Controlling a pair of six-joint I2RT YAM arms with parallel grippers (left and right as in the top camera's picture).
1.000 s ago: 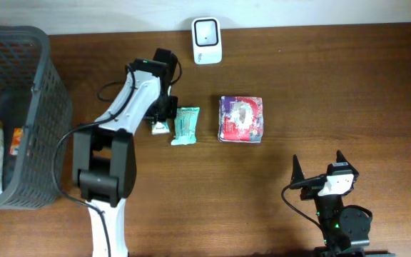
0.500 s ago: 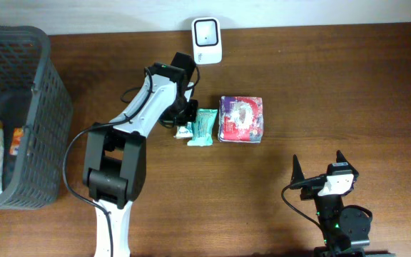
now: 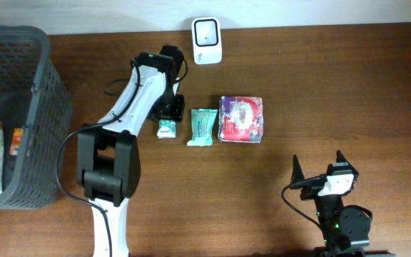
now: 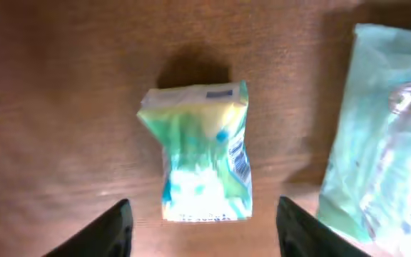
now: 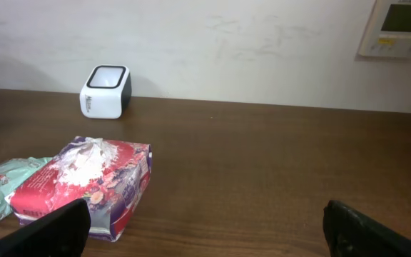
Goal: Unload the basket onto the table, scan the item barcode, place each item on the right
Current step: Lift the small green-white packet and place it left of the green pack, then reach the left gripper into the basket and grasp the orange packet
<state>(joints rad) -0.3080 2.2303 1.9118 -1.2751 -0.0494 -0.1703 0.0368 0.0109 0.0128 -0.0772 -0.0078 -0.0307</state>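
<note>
- The left gripper [image 4: 204, 207] hangs over the table [image 3: 348, 86] with its jaws well apart and nothing between them. The small yellow-and-green sachet [image 4: 202, 163] lies flat on the wood under the gap, touching neither finger.
- From overhead, the sachet sits just left of a teal packet [image 3: 203, 126], a little apart from it. The teal packet lies just beside a red packet [image 3: 242, 119].
- The scanner [image 3: 207, 32] stands at the far edge of the table, near this row of goods.
- The right gripper [image 5: 205, 214] stands wide open and empty near the front edge, well apart from everything.
- The sachet looks light and soft: a thin film pouch, puffed in the middle and crimped at both ends. It would likely give under pressure and slip on its glossy skin.
- Fine dark stripes along one long edge look like a barcode, though they are too blurred to be sure.
- The jaws already span the sachet's short width, so a grip across the middle seems the natural hold. It should be gentle enough not to crush the pouch, and the fingers should stay off the striped edge so the scanner can read it.
- Because the sachet lies flat, the fingertips would probably have to come right down to the wood. Otherwise the pouch may slide or fold instead of lifting.
- A dark basket [image 3: 48, 107] on the left holds other goods and sits well apart from the sachet.
</note>
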